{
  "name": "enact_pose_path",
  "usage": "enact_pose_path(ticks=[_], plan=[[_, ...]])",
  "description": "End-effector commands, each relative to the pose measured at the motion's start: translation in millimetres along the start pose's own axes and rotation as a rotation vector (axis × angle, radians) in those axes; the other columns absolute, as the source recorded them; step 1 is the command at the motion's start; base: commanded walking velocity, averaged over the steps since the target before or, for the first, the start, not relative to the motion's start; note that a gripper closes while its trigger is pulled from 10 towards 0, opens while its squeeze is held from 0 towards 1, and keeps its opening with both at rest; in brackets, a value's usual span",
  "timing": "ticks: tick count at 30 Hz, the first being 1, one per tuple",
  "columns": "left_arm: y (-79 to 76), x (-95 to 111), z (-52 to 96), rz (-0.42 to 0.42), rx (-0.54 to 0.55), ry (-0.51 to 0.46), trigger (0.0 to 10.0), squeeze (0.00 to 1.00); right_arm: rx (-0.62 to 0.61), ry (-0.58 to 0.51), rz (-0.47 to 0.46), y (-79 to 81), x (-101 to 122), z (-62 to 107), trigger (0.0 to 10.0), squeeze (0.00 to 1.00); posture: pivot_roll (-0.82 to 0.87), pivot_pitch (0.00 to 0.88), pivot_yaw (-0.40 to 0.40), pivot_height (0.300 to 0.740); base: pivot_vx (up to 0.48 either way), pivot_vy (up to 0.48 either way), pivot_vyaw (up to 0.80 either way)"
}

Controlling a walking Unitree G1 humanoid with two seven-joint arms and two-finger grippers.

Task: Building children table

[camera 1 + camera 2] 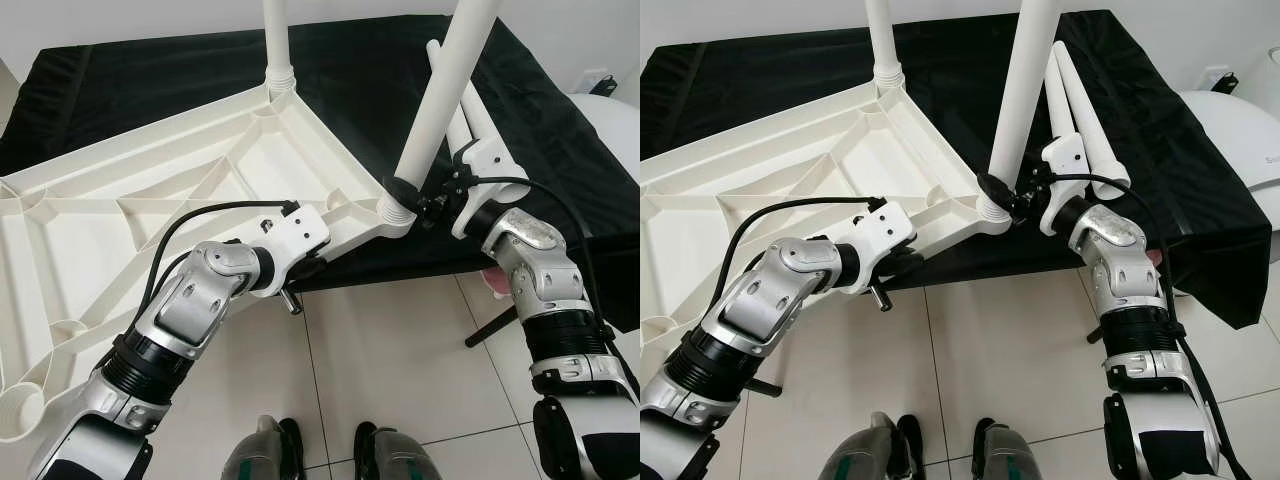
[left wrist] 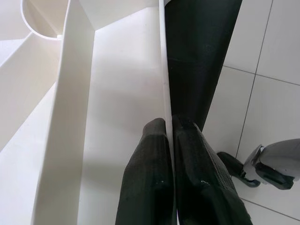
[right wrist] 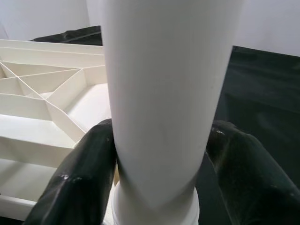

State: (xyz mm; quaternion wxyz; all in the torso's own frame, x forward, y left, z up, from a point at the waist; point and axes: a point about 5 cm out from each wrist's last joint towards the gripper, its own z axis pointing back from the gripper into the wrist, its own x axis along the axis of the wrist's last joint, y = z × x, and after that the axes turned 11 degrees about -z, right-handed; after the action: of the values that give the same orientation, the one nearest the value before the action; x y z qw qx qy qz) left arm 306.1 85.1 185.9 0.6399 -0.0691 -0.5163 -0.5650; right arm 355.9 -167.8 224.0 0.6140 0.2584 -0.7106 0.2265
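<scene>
Tabletop [image 1: 150, 190] of white plastic lies upside down, its ribbed underside facing up, partly on a black cloth [image 1: 560, 140] that covers a low surface and partly out over the tiled floor [image 1: 400, 360]. Two white legs stand in its corner sockets: a far leg [image 1: 276, 40] upright at the back corner, and a near leg [image 1: 440, 100] at the corner closest to the right arm, leaning a little.

The right tool [image 3: 159, 154] is closed around the near leg just above its threaded base — one black finger presses on each side of the tube. The left tool [image 2: 169, 140] pinches the thin front edge of the tabletop, its two fingers [image 2: 147, 159] nearly together with the white rim between them; in the left eye view this tool [image 1: 310, 265] sits at the front rim, near that same corner.

Two spare legs [image 1: 1080, 120] lie side by side on the black cloth, just behind the right wrist. The robot's feet [image 1: 330, 450] stand on the tiles below. A white rounded object [image 1: 1240, 130] is at the right edge, beside the cloth.
</scene>
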Motion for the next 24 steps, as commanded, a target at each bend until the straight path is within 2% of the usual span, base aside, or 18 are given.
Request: enact_pose_path(ticks=[1,13,14,15,17,18,19,20,24], plan=[[2.8,-0.7,1.5,-0.016,0.040,0.009,10.0,0.00,-0.012,-0.011,-0.005,-4.9,1.9,3.0,10.0,0.00,-0.09,0.176,0.021,0.740,0.000,0.000,0.00],[2.0,-0.7,1.2,-0.022,0.035,0.010,10.0,0.00,0.015,-0.015,-0.047,-3.6,-2.0,-0.8,10.0,0.00,-0.09,0.168,0.021,0.740,0.000,0.000,0.00],[1.8,-0.7,1.2,-0.022,0.035,0.010,10.0,0.00,0.016,-0.018,-0.049,-3.6,-2.4,-1.2,9.1,0.00,-0.08,0.164,0.022,0.740,0.000,0.000,0.00],[1.5,-0.8,1.3,-0.023,0.035,0.011,10.0,0.00,0.010,-0.023,-0.054,-3.9,-2.9,-1.5,0.0,0.00,-0.08,0.162,0.023,0.740,0.000,0.000,0.00],[1.3,-0.8,1.3,-0.023,0.034,0.011,10.0,0.00,0.010,-0.026,-0.056,-3.8,-3.1,-1.7,0.0,0.00,-0.08,0.162,0.023,0.740,0.000,0.000,0.00],[1.1,-0.9,1.4,-0.024,0.034,0.011,10.0,0.00,0.011,-0.026,-0.057,-3.1,-3.8,-2.0,3.2,0.00,-0.08,0.160,0.024,0.740,0.000,0.000,0.00],[1.1,-0.9,1.4,-0.024,0.034,0.011,10.0,0.00,0.011,-0.026,-0.057,-3.1,-3.8,-2.0,3.2,0.00,-0.08,0.160,0.024,0.740,0.000,0.000,0.00],[1.1,-0.9,1.4,-0.024,0.033,0.011,10.0,0.00,0.010,-0.025,-0.058,-2.6,-4.3,-2.2,10.0,0.00,-0.08,0.160,0.024,0.740,0.000,0.000,0.00],[1.0,-1.0,1.6,-0.026,0.031,0.011,10.0,0.00,0.010,-0.029,-0.062,-1.3,-4.7,-2.6,10.0,0.00,-0.08,0.160,0.025,0.740,0.000,0.000,0.00]])
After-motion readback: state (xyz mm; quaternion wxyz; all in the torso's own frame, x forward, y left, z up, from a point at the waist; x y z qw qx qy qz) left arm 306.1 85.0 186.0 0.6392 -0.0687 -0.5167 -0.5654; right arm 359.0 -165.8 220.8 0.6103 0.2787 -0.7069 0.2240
